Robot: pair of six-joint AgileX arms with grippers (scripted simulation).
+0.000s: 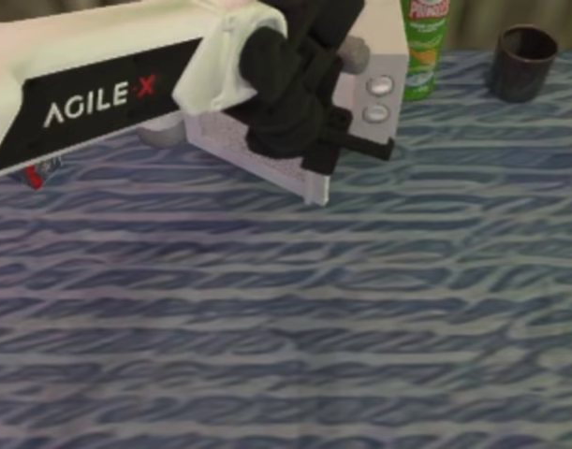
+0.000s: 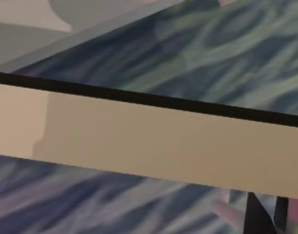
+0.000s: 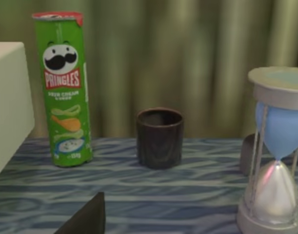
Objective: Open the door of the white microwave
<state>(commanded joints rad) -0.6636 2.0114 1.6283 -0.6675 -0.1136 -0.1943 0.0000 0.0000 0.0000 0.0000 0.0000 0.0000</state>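
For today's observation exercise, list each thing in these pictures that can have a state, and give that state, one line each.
door: swung partly open from the white microwave
left claw: at the door's free edge, over the front
Pringles can: upright, lid on
dark cup: upright
hourglass: upright
right claw: fingertip in view

The left arm [image 1: 126, 84] covers most of the white microwave [image 1: 384, 65] at the top view's upper centre. Its gripper [image 1: 365, 145] fingers are visible against the door [image 1: 295, 173]. The hourglass [image 3: 275, 156] is cut off at the right wrist view's right edge.
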